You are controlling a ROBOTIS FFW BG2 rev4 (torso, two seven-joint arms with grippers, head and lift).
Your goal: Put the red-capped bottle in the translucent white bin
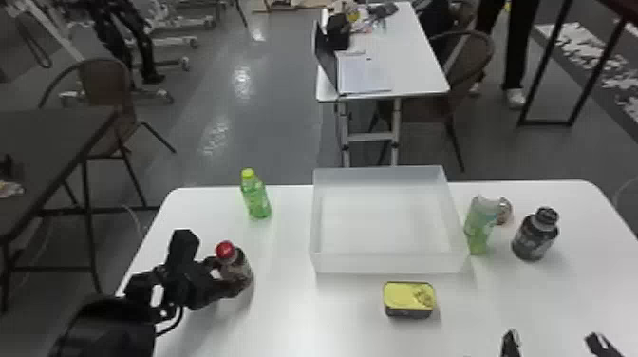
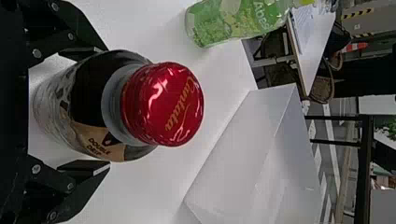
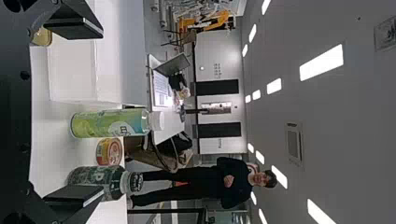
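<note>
Well, red-capped bottle [image 1: 232, 264]: it was left of the bin [image 1: 389, 264].
Left claw [image 1: 227, 275]: it gripped that bottle.
Right claw [image 1: 554, 340]: it was wide open, in front of the bin, off to its right.
Yellow tin [image 1: 408, 299]: it sat in front of the bin.

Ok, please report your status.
Left tool around red-capped bottle, outside translucent white bin. Right tool open. Yellow-topped tin near bin, off direct path.
</note>
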